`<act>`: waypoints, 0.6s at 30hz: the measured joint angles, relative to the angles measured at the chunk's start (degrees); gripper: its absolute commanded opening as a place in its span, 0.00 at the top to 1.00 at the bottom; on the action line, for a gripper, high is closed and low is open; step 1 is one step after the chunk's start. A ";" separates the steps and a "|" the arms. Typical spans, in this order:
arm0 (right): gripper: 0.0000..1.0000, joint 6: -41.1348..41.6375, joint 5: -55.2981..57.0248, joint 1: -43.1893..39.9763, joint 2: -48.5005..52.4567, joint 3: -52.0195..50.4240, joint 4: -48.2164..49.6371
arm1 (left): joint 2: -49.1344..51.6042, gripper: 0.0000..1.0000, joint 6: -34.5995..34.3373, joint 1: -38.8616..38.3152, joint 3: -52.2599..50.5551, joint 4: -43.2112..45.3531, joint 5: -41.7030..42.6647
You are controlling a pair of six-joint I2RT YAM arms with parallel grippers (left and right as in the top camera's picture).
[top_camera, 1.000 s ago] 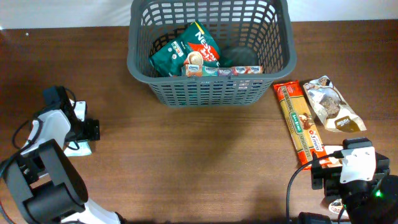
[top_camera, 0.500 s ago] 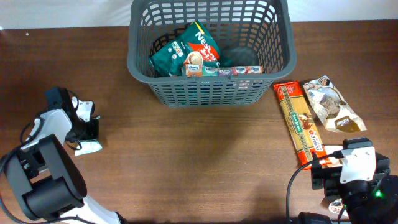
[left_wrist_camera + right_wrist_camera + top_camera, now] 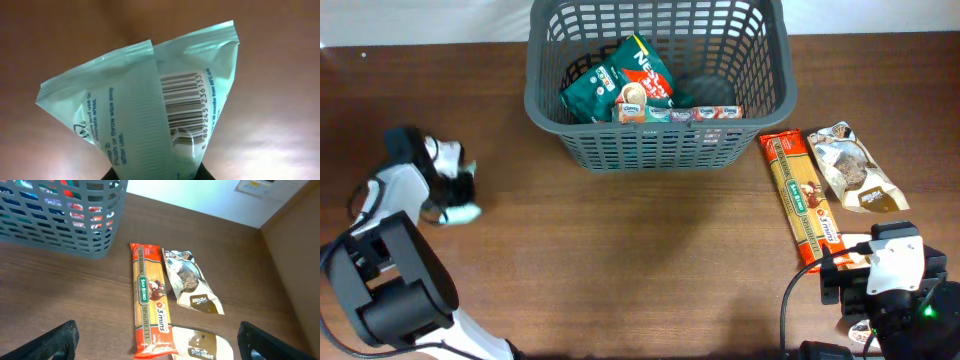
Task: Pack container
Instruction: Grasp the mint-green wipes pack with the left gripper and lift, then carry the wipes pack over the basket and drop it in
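**Container.** The container (image 3: 660,150), a dark grey lattice basket, stands at the far middle of the wooden table (image 3: 640,270). In the right wrist view, its slotted wall (image 3: 60,225) fills the upper left corner. Inside it lie a green coffee packet (image 3: 620,80) and a flat printed carton (image 3: 680,114) against the near wall.

**Left arm.** The left gripper (image 3: 452,190) is at the left side of the table, well apart from the container, and is motion-blurred in the overhead view. Its jaws are clamped on a mint-green sachet (image 3: 463,212). In the left wrist view, the sachet (image 3: 150,115) fills the frame, barcode facing the camera. Its lower end is pinched at the bottom edge, where the left gripper (image 3: 159,176) is only just visible.

**Right arm.** The right gripper (image 3: 160,342) is at the near right corner. Its jaws are spread wide, gripping nothing.

**Items on the table.**
- An orange spaghetti packet (image 3: 802,200) lies to the right of the container, lengthwise towards the right arm.
- A brown-and-white snack pouch (image 3: 855,168) lies just beside it on the right.
- A second pouch (image 3: 200,347) touches the near end of the spaghetti packet (image 3: 147,300), well below the raised right gripper.
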 measured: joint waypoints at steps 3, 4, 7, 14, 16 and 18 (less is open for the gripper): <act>0.01 0.04 0.00 0.00 0.00 0.00 0.02 | 0.00 0.98 -0.98 0.00 9.88 0.39 6.60; 0.01 0.04 0.00 0.00 0.00 0.00 0.02 | -0.04 0.98 -1.31 -0.11 13.99 0.39 8.59; 0.01 0.02 0.02 0.00 0.00 0.00 0.00 | -0.59 0.98 -1.75 -0.87 26.03 0.96 12.59; 0.01 0.02 0.02 0.00 0.00 0.00 0.02 | -3.26 0.98 -2.01 -7.45 48.70 4.35 18.05; 0.01 0.04 0.00 0.00 0.00 0.00 0.02 | -3.76 0.98 -1.99 -10.21 51.67 8.39 21.24; 0.01 0.04 0.02 0.00 0.00 0.00 0.02 | -4.24 0.98 -1.97 -13.92 53.20 12.76 25.59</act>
